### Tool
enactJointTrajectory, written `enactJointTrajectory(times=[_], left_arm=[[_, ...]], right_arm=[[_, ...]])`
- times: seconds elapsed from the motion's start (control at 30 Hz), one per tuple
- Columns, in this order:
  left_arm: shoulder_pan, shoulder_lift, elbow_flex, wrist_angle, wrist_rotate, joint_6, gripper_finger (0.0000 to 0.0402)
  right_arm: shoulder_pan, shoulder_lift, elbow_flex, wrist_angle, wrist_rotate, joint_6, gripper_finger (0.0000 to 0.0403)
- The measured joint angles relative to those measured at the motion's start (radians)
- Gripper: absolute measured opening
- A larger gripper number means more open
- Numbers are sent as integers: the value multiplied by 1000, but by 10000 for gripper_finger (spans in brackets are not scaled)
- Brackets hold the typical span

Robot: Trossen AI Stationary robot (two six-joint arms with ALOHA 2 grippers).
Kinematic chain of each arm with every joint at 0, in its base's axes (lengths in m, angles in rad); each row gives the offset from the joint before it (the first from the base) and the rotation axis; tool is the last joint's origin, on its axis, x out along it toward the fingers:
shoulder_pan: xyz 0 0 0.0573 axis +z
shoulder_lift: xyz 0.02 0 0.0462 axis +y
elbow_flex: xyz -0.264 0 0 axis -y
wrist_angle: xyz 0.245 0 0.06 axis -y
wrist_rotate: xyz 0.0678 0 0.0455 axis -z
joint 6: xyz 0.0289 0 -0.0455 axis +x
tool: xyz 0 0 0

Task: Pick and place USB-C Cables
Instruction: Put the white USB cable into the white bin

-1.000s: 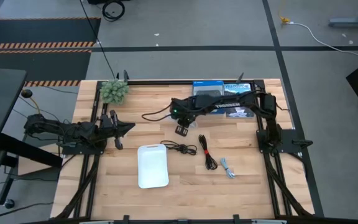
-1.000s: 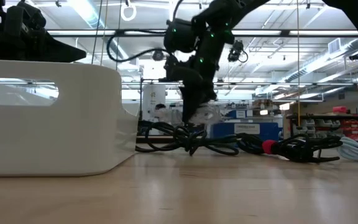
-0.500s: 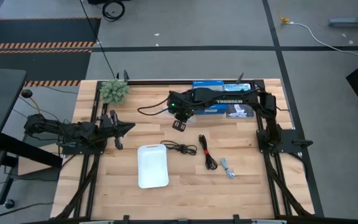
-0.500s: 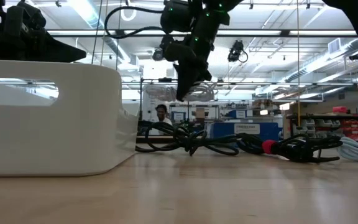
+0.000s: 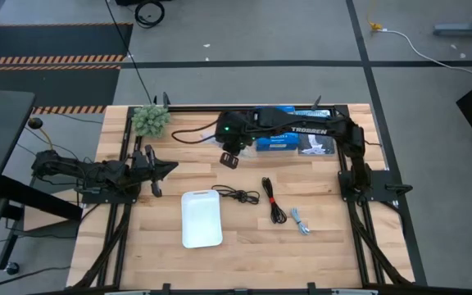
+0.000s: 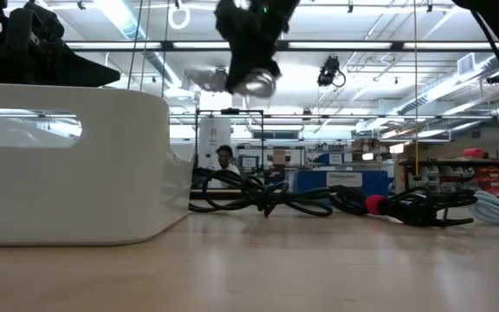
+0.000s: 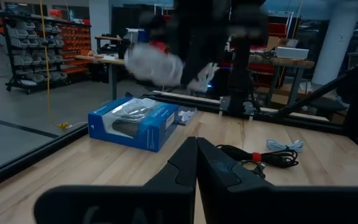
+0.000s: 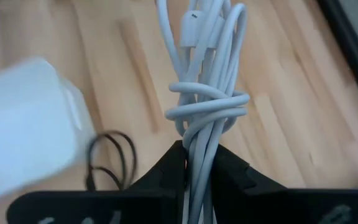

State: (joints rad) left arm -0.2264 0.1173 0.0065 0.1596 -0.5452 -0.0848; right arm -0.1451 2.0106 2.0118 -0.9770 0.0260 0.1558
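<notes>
The right gripper (image 5: 229, 158) is raised above the light wooden slatted table (image 5: 342, 246), toward its far side, with its two dark fingers (image 8: 166, 171) pinched narrow on the white bundled USB-C cable (image 8: 207, 99), whose knotted loops stick out past the fingertips (in the low view the bundle shows only as a pale blur (image 6: 236, 81) high above the table). The loose black USB-C cable (image 5: 236, 194) lies on the table just beside the white rounded rectangular plastic tray (image 5: 201, 218), apart from it. The black USB-C cable with a red band (image 5: 274, 201) lies next over, and the pale blue-grey USB-C cable (image 5: 301, 220) beyond that, all three flat on the wood. The left gripper (image 5: 156, 170) waits low at the table's left edge, its fingers (image 7: 194, 163) pressed together on nothing. A blue retail box (image 7: 133, 122) sits at the far edge.
</notes>
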Motion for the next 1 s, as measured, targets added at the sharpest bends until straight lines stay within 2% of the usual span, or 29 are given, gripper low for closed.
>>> enactJointTrajectory(times=[0.57,0.8,1.0], left_arm=[[0,0,0,0,0,0,11],[0,0,0,0,0,0,11],[0,0,0,0,0,0,11]], right_arm=[[85,0,274,4,-3,-44,58],[120,0,344,14,-3,-44,58],[144,-12,345,92,-2,-27,58]])
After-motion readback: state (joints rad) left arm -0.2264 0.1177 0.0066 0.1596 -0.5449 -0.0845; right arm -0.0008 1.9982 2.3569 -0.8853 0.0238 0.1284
